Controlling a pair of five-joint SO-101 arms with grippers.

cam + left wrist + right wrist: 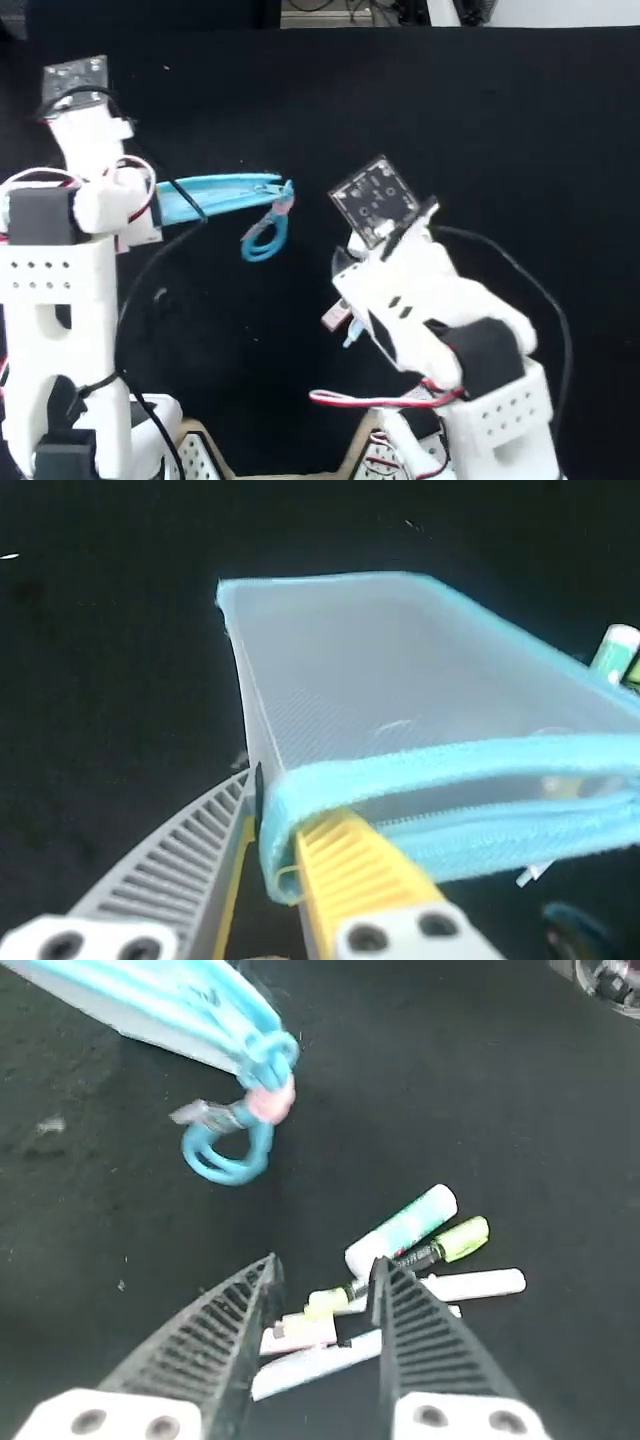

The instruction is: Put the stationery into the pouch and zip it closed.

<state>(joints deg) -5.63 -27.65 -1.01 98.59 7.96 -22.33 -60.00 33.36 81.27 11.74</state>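
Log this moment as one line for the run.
left tool: shut on pouch end | right tool: open, over stationery | stationery: loose on table, outside pouch

text: none legible; labels: none legible; signs: none

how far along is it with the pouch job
Early. Done: the left gripper is shut on one end of the pouch. In hand: the right gripper hangs open above the stationery, holding nothing. Left: the pieces lie on the table; loading and zipping remain.
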